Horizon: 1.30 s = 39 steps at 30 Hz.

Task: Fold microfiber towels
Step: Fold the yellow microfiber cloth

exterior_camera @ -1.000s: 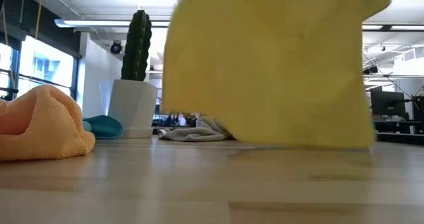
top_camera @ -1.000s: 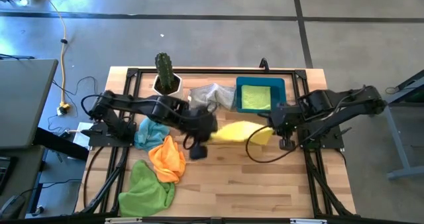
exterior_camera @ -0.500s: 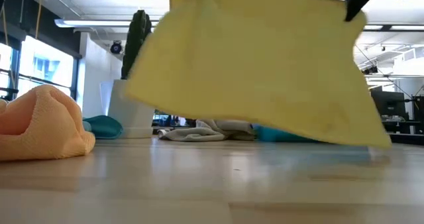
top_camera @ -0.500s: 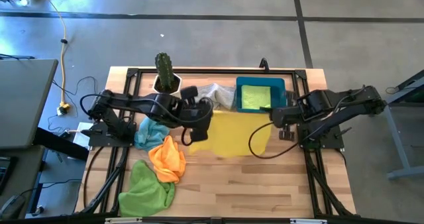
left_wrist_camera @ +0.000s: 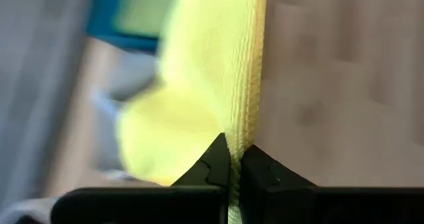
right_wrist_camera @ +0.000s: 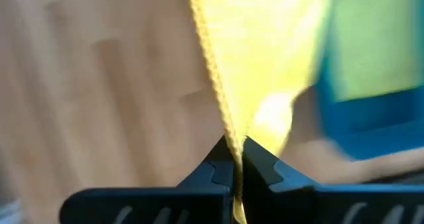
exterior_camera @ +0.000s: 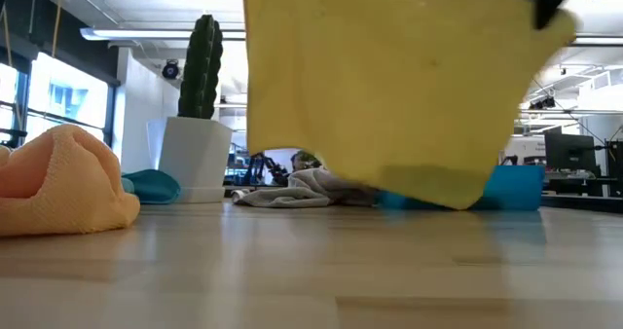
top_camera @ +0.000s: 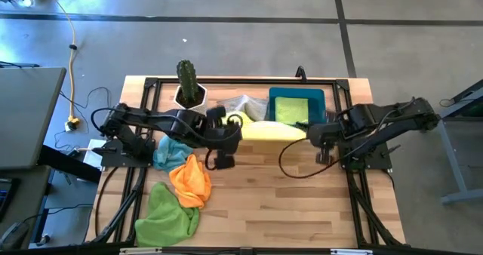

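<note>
Yellow towel (exterior_camera: 389,86) is held up off the desk (top_camera: 302,210), stretched between both arms near the back, in front of the blue bin (top_camera: 296,96). Left gripper (left_wrist_camera: 233,174) is clamped on one top corner, right gripper (right_wrist_camera: 236,164) clamped on the other; the cloth hangs as a sheet with its bottom edge clear of the wood. Step looks like spreading the towel before the fold. Next move probably needs both arms to lower together toward the open middle of the desk and lay it flat without bunching. Orange towel (top_camera: 190,181), green towel (top_camera: 167,213), blue towel (top_camera: 170,151) and grey towel (top_camera: 241,105) wait unfolded; another green one (top_camera: 290,110) sits in the bin.
</note>
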Tool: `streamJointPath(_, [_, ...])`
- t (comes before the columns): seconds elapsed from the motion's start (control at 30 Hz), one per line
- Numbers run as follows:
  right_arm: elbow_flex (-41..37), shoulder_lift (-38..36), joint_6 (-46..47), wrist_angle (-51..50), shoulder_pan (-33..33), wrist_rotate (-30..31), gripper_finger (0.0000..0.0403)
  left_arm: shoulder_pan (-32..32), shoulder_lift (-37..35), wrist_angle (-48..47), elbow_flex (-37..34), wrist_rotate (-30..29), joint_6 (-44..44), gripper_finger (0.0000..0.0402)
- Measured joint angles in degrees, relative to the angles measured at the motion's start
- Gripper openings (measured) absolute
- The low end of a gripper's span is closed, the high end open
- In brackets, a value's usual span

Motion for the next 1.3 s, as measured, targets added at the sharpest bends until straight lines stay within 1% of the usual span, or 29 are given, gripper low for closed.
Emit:
streamJointPath(0.07, [-2.9, 0.0, 1.9, 3.0, 1.7, -5.2, 0.0, -0.8, 0.6, 0.1, -1.5, 4.7, -1.5, 0.0001])
streamJointPath(0.13, [-6.4, 0.0, 3.0, 7.4, 3.5, -8.2, 0.0, -1.6, 1.4, 0.2, -3.2, 6.9, -2.5, 0.0001])
streamJointPath(0.3, [-15.0, 0.0, 6.4, 20.3, 7.4, -9.4, 0.0, -3.2, 4.1, 2.4, -8.7, 10.0, -5.1, 0.0001])
streamJointPath(0.43, [-22.2, 0.0, 10.3, 31.8, 9.6, -12.5, 0.0, -4.5, 6.3, 5.6, -11.5, 13.7, -7.3, 0.0001])
streamJointPath(0.6, [-29.6, 0.0, 13.8, 44.4, 12.4, -16.1, 0.0, -6.8, 9.9, 9.4, -11.7, 18.7, -9.4, 0.0001])
streamJointPath(0.7, [-32.0, 0.0, 14.8, 50.0, 13.9, -18.8, 0.0, -8.4, 11.4, 12.0, -11.7, 23.2, -9.4, 0.0001])
streamJointPath(0.8, [-32.8, 0.0, 14.1, 52.1, 15.1, -19.7, 0.0, -9.8, 13.2, 14.4, -11.7, 26.8, -8.9, 0.0001])
streamJointPath(0.9, [-32.8, 0.0, 11.8, 52.2, 15.4, -19.5, 0.0, -11.0, 14.5, 15.6, -11.6, 26.0, -8.0, 0.0001])
streamJointPath(1.0, [-32.8, 0.0, 9.3, 51.3, 15.4, -17.1, 0.0, -11.2, 15.5, 15.3, -11.6, 24.8, -9.5, 0.0001])
streamJointPath(1.2, [-32.7, 0.0, 0.3, 48.1, 13.8, -11.5, 0.0, -10.1, 15.5, 13.6, -11.6, 17.4, -12.7, 0.0001])
streamJointPath(1.3, [-32.7, 0.0, -4.1, 46.0, 12.3, -8.8, 0.0, -9.0, 15.5, 12.7, -11.6, 15.7, -12.8, 0.0001])
